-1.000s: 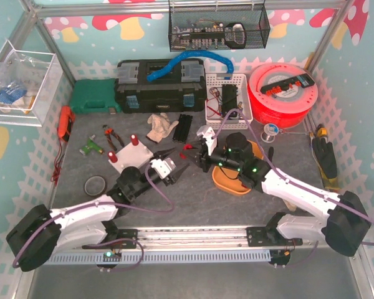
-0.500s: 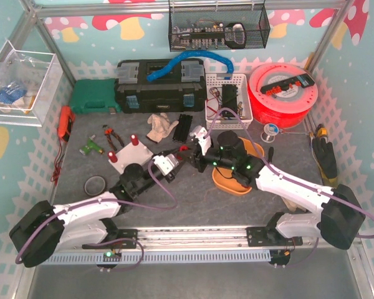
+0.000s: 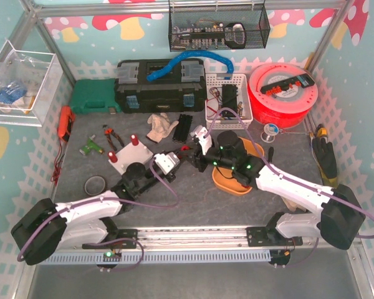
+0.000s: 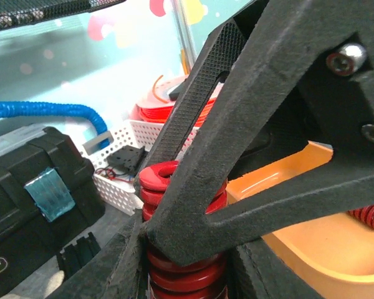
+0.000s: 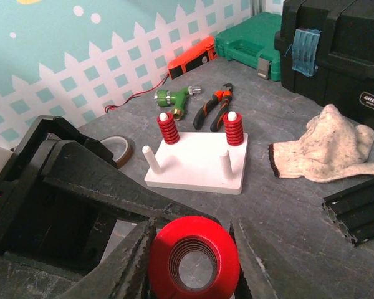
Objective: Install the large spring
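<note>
The large red spring (image 5: 193,233) hangs above the table between both grippers. My right gripper (image 5: 193,256) is shut on it, a finger on each side. My left gripper (image 4: 187,271) has come in from the left and its fingers press the spring's lower coils (image 4: 186,265). In the top view the left gripper (image 3: 176,164) and right gripper (image 3: 196,159) meet in mid-table. The white base plate (image 5: 196,165) lies to the left, with small red springs on its two far posts (image 5: 168,129) and two bare near posts (image 5: 151,159).
An orange tray (image 3: 234,182) under the right arm holds another red spring (image 4: 368,218). A work glove, pliers (image 5: 213,106), a tape roll (image 3: 96,184), a black toolbox (image 3: 159,87), a white basket (image 3: 227,93) and a red spool (image 3: 283,93) surround the work area.
The right gripper held the spring almost still in mid-table. The left gripper moved right to meet it and closed from wide open onto the spring.
</note>
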You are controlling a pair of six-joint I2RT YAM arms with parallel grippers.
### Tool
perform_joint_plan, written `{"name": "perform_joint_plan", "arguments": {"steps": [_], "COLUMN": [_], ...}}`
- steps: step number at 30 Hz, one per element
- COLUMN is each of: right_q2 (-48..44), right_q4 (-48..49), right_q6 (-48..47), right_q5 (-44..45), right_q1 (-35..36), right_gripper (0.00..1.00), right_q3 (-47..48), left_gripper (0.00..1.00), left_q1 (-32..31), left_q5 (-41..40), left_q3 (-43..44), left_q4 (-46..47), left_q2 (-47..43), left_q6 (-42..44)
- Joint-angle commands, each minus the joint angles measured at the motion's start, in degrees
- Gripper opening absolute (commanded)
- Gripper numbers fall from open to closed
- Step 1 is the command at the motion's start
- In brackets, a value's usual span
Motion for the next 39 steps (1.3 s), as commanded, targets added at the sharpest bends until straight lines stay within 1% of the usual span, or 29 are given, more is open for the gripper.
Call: {"name": "perform_joint_plan", "arguments": {"steps": [1,3,5,9,15,19,21,22,28,30,35,39], "right_q2": [-1.71,-2.02,-2.51,-3.35,-0.75,0.59,1.26,1.59,3.38,3.73,5.41,6.73], "right_q4": [4.95,5.21,5.1,4.91,-1.55,-4.17,-4.13,-4.22,-5.54,-5.7,-6.15,-7.3], "right_q6": [-1.93,-1.93,0.26,3.64,5.48,5.79,5.71,5.84,6.75,6.68,6.4,5.93], "right_q5": [1.93,4.22,6.15,4.96,5.6,5.16,3.28,2.54,-0.99,-1.49,-4.2,-4.23], "right_q1": [0.68,0.68,0.66,0.59,0.59,0.58,0.58,0.59,0.67,0.68,0.76,0.74], "right_gripper": [0.34,0.36,0.41,0.48,0.49,0.5,0.46,0.43,0.11,0.05,0.05,0.05], "right_q3": [-0.69,-1.11,-1.04,-0.55,2.41,4.01,4.62,4.95,7.14,7.49,8.43,9.11], "left_gripper": [0.0,0.0,0.0,0.0,0.0,0.0,0.0,0.0,0.0,0.0,0.0,0.0], "left_q1": [-0.19,-0.19,-0.19,-0.19,-0.19,-0.19,-0.19,-0.19,-0.19,-0.19,-0.19,-0.19], "left_q5": [0.28,1.42,1.57,-0.19,-1.12,-1.14,-1.03,-1.15,-3.14,-4.0,-5.77,-6.13], "left_q3": [2.49,2.15,0.93,-0.17,-0.18,0.04,0.28,0.49,1.02,1.99,3.59,4.14], "left_q4": [-1.73,-1.08,0.61,2.43,4.09,4.5,4.35,4.27,3.96,2.7,1.09,0.99], "left_q2": [0.35,0.09,-0.31,-0.14,0.58,0.85,1.13,1.26,1.58,2.0,3.03,3.59], "left_q6": [-6.02,-7.2,-7.49,-6.34,-5.65,-5.38,-5.25,-5.21,-5.75,-6.14,-6.91,-7.09]}}
